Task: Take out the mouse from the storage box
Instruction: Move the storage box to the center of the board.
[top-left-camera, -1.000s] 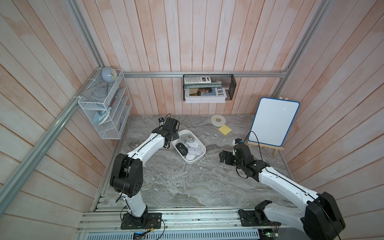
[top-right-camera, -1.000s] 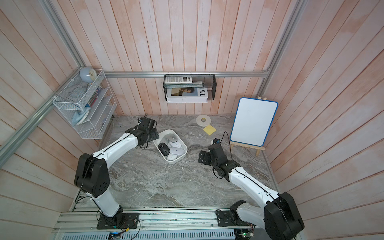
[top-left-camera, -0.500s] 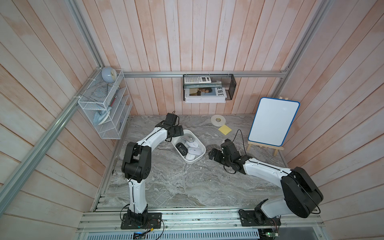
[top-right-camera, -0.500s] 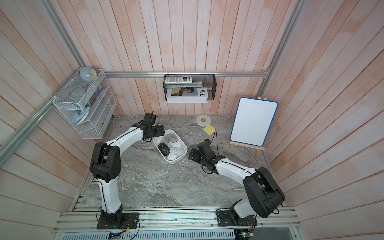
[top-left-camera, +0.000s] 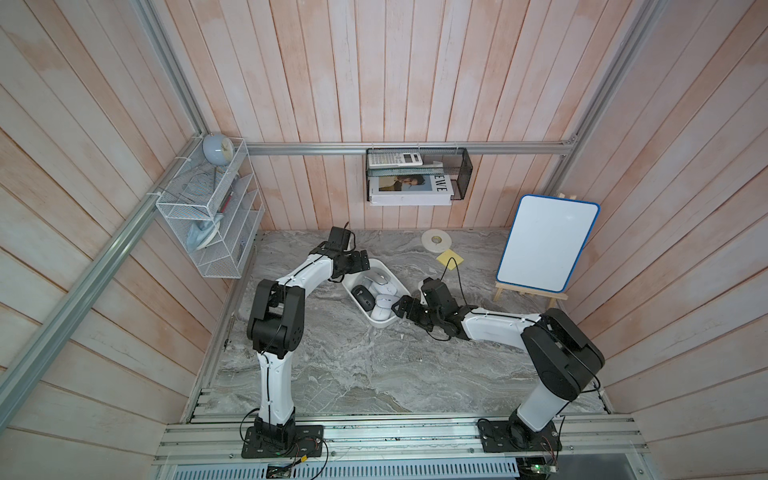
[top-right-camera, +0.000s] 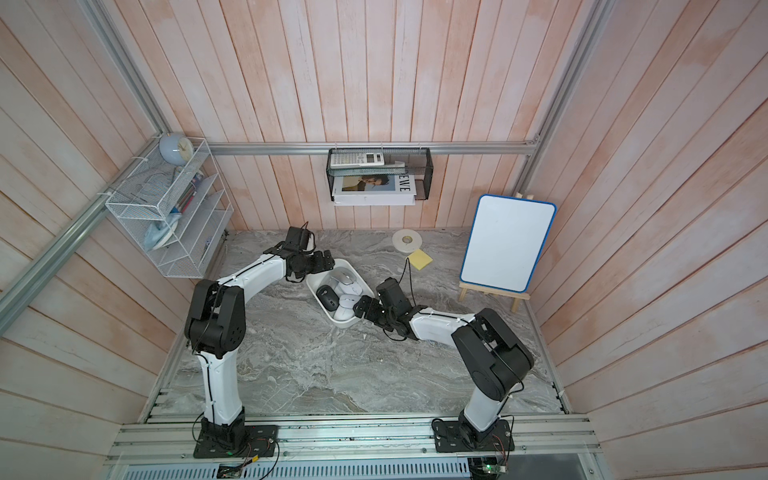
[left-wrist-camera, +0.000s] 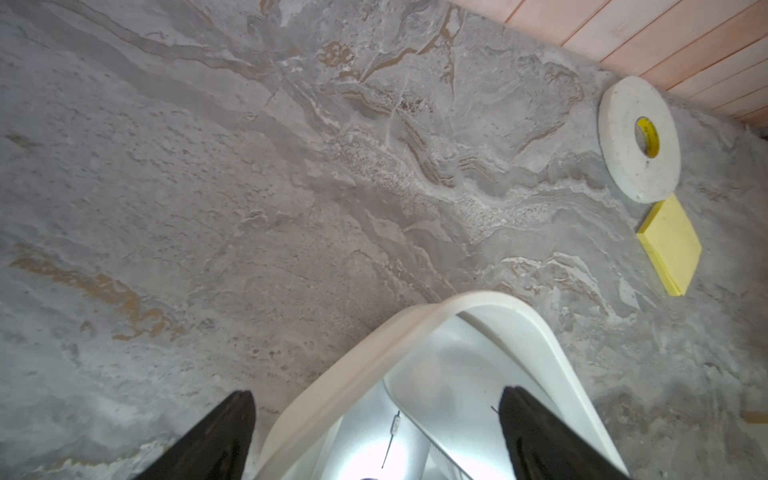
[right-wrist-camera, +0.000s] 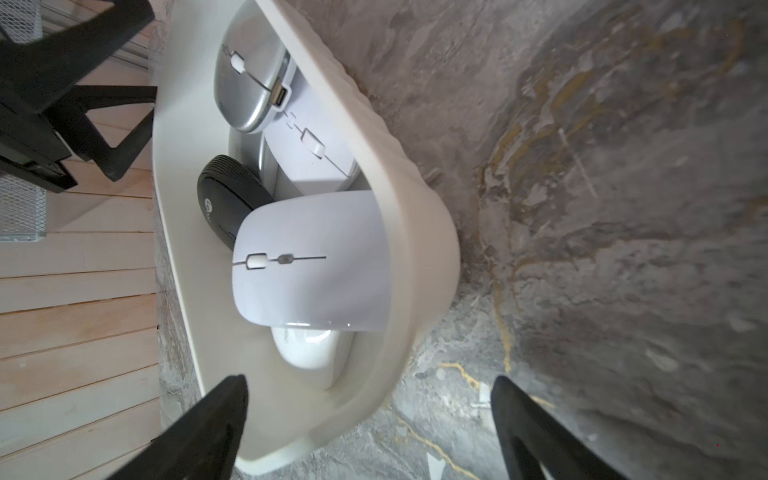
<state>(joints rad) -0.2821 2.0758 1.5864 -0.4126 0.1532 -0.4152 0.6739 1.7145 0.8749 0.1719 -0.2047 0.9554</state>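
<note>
The white storage box (top-left-camera: 398, 283) (top-right-camera: 362, 281) lies mid-table with several mice in it. A black mouse (top-left-camera: 363, 297) (right-wrist-camera: 224, 203), a silver mouse (top-left-camera: 376, 277) (right-wrist-camera: 249, 83) and a white mouse (right-wrist-camera: 311, 266) show among them. My left gripper (top-left-camera: 359, 259) (left-wrist-camera: 378, 395) is open at the box's far end. It straddles the rim (left-wrist-camera: 374, 345), with one finger outside and one over the inside. My right gripper (top-left-camera: 401, 307) (right-wrist-camera: 368, 380) is open at the near right end. It straddles that corner of the box (right-wrist-camera: 399, 232) and holds nothing.
A tape roll (top-left-camera: 436, 240) (left-wrist-camera: 638, 137) and yellow sticky notes (top-left-camera: 449, 257) (left-wrist-camera: 671, 245) lie behind the box. A whiteboard on an easel (top-left-camera: 546, 243) stands at the right. A white wire rack (top-left-camera: 212, 216) and a black mesh basket (top-left-camera: 417, 174) hang on the walls.
My right gripper has travelled left across the table to the box's near end. My left gripper has shifted a little along the box's far end.
</note>
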